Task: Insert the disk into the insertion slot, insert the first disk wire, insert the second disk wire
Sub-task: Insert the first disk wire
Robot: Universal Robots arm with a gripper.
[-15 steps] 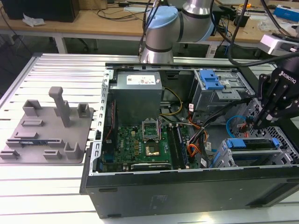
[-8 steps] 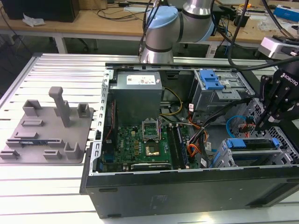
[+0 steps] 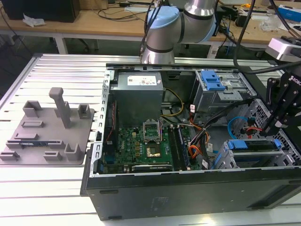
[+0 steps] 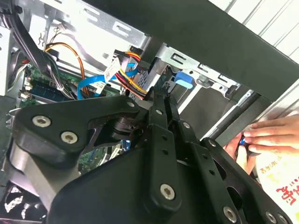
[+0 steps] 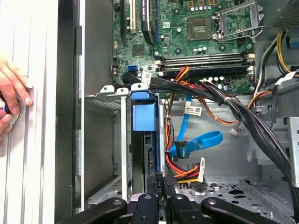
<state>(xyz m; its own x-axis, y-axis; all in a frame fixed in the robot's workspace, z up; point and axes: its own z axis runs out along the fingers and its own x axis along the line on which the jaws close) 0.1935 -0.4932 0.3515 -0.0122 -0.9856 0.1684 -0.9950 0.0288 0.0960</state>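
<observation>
The disk, in its blue frame (image 3: 254, 144) (image 5: 142, 116), sits inside the insertion slot of the light-grey drive cage (image 3: 225, 157) (image 5: 105, 100) at the case's front corner, at the exterior view's right. My gripper (image 3: 273, 123) (image 5: 161, 185) (image 4: 162, 99) hangs right at the disk's rear edge. Its fingers are shut on a black connector with red, yellow and black wires (image 5: 187, 173) (image 4: 131, 77), held against the disk's back. A blue flat disk wire (image 5: 198, 142) (image 4: 93, 86) lies loose beside it.
The open computer case (image 3: 188, 188) holds a motherboard (image 3: 146, 146), a power supply (image 3: 138, 89) and a taller cage with a blue latch (image 3: 211, 82). Thick black cable bundles (image 5: 243, 116) cross near the gripper. A person's hand (image 5: 11, 98) (image 4: 266, 135) rests outside the case wall. A grey fixture plate (image 3: 47, 132) lies at the exterior view's left.
</observation>
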